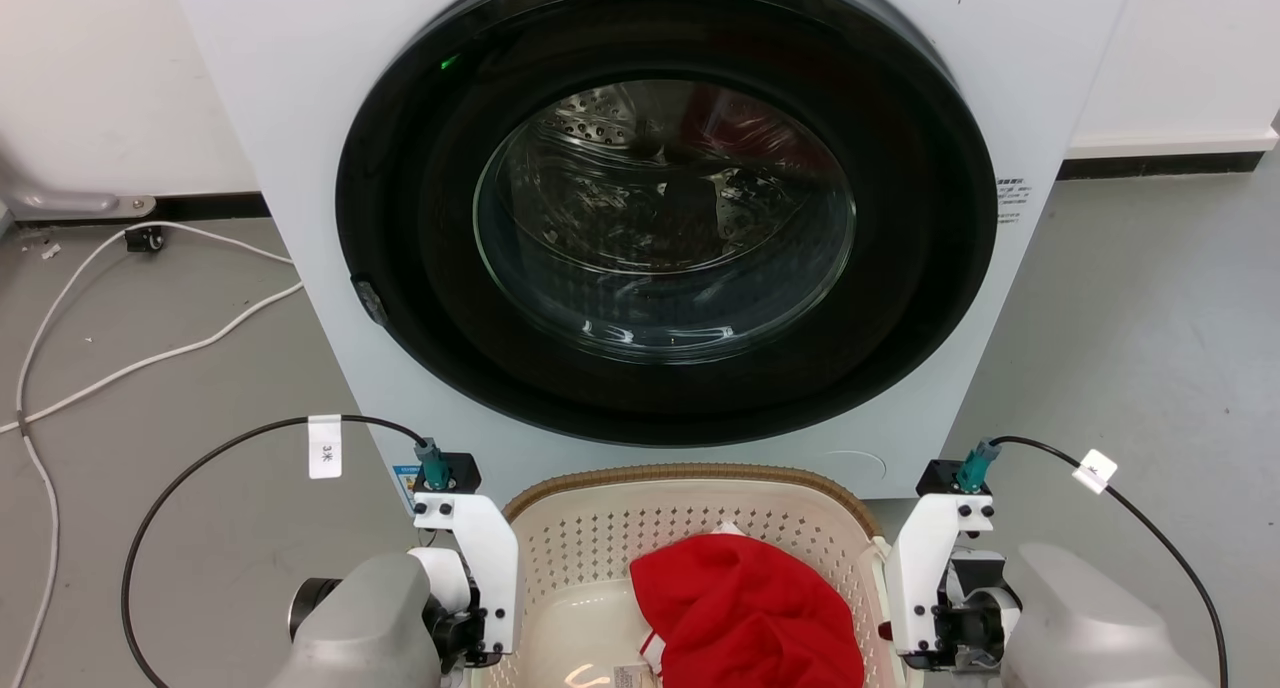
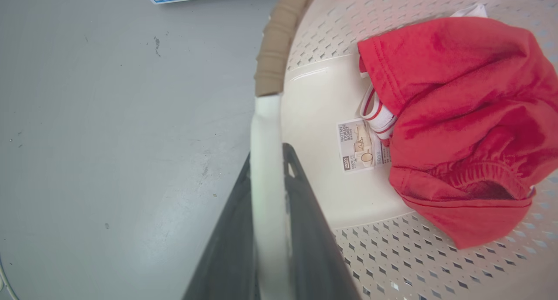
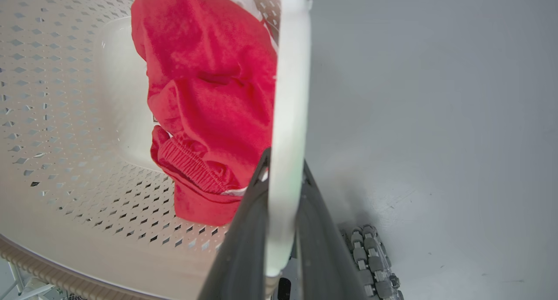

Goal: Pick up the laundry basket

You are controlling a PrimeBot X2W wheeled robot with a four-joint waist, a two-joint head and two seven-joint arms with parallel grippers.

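Grasp done; lift judged not yet begun. Clamps left hand (image 2: 268, 154) on the left handle (image 2: 266, 125) of the laundry basket (image 1: 690, 473), right hand (image 3: 285, 158) on the right handle (image 3: 291, 73). Sits at 6 o'clock in the head view, before the washing machine (image 1: 290, 88), red garment (image 1: 745, 598) inside. Cannot tell whether clear of the grey floor (image 1: 1130, 348). White cable (image 1: 205, 345) at 9 o'clock.

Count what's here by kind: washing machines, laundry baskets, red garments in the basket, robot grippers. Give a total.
Washing machine: 1
Laundry basket: 1
Red garment: 1
Grippers: 2, left gripper and right gripper
Total: 5
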